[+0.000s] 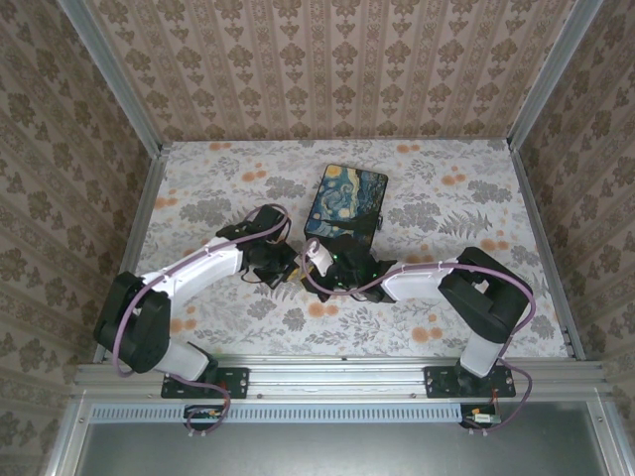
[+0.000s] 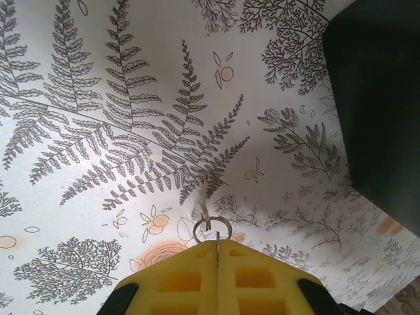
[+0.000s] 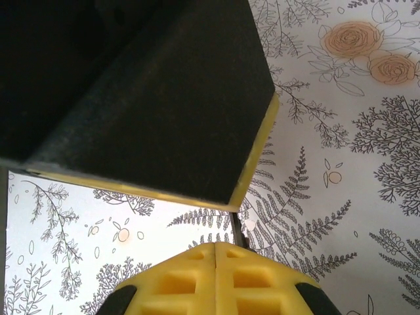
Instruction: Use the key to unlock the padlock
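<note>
Pads of the left pincer are clamped on a small silver key ring. The right pincer is pressed shut near a black-sided box with a swirly blue-and-yellow lid. The tiny brass-yellow padlock lies between both pincers, mid-worktop.

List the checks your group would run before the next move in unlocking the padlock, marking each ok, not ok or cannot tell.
1. Left gripper shut: ok, fingers pressed together.
2. Key ring gripped: ok, it pokes out between the left fingertips.
3. Key blade pointing outward: cannot tell, hidden by the fingers.
4. Right gripper shut: ok; whether it holds anything, cannot tell.
5. Padlock located: cannot tell, too small to pick out from above.
6. Room beside the box: not ok, its black side sits close to the right gripper.
</note>
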You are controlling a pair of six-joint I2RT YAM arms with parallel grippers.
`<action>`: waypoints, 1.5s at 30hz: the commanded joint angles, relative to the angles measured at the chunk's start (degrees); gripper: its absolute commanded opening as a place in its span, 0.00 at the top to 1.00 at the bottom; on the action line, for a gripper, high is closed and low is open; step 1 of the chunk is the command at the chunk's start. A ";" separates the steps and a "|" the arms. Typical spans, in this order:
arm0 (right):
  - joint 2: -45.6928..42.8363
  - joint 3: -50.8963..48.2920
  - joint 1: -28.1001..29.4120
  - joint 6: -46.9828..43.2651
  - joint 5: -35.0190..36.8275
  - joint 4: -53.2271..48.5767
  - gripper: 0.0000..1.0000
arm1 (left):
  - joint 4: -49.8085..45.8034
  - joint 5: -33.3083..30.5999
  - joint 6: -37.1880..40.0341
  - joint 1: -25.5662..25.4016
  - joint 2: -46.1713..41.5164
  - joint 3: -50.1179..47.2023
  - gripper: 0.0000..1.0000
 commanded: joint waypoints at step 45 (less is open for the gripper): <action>3.22 3.29 -2.86 2.04 -8.11 -0.19 0.60 | -0.50 1.78 -1.44 2.32 -3.37 0.08 1.00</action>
